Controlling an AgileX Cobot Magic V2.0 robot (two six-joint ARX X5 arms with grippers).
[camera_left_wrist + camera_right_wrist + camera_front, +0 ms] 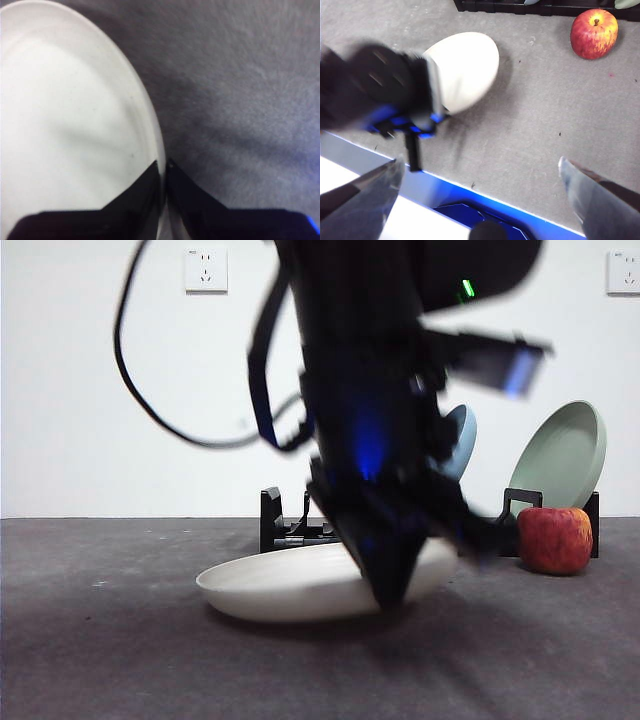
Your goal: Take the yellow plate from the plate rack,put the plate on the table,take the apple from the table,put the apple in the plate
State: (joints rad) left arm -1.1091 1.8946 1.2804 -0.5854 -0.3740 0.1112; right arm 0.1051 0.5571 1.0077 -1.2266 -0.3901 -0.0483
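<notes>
The cream yellow plate (290, 585) is low over the dark grey table (100, 660), in front of the black plate rack (285, 530); I cannot tell if it touches the table. My left gripper (390, 590) comes down from above and is shut on the plate's right rim; its wrist view shows both jaws (162, 165) pinching the rim of the plate (65, 125). The red apple (555, 540) sits on the table at the right, beside the rack's end. My right gripper (479, 161) is open and empty, back from the plate (467, 67) and the apple (594, 34).
A blue plate (462, 440) and a pale green plate (560, 455) stand in the rack behind. A black cable (150, 410) loops off the left arm. The table's front edge (470, 187) lies close under the right gripper.
</notes>
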